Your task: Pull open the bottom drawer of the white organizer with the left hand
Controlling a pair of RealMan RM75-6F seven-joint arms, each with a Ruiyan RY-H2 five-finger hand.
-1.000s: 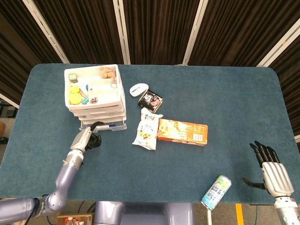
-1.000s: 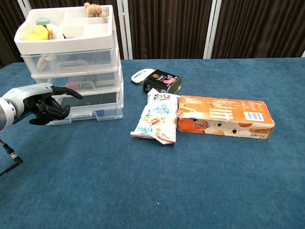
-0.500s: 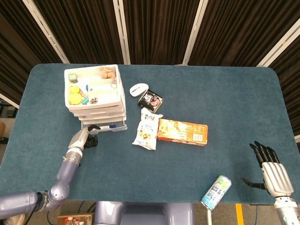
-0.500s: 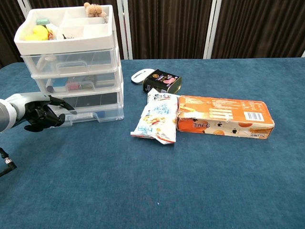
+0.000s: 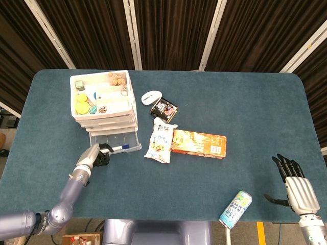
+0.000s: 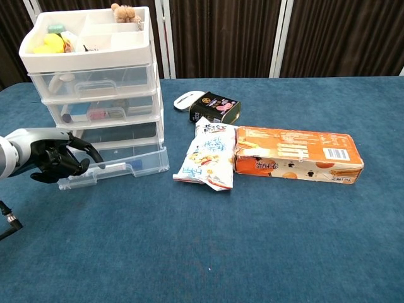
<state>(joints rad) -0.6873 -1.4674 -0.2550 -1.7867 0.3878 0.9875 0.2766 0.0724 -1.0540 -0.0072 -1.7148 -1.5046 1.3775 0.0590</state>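
The white organizer [image 5: 102, 102] [image 6: 95, 82] stands at the table's far left, its open top tray holding small items. Its clear bottom drawer [image 5: 115, 140] [image 6: 117, 165] sticks out toward me, with a blue-tipped pen inside. My left hand [image 5: 94, 155] [image 6: 53, 158] is at the drawer's front left, dark fingers curled over the front lip and gripping it. My right hand [image 5: 295, 185] hovers at the table's near right edge, fingers spread, holding nothing; the chest view does not show it.
Right of the organizer lie a white mouse [image 5: 151, 96], a dark tin [image 5: 164, 108], a snack bag [image 5: 160, 141] and an orange box [image 5: 199, 144]. A drink can [image 5: 235, 208] lies near the front edge by my right hand.
My left hand has drawn back toward me with the bottom drawer's front in its fingers, and the drawer has slid out of the organizer. The right hand has stayed put.
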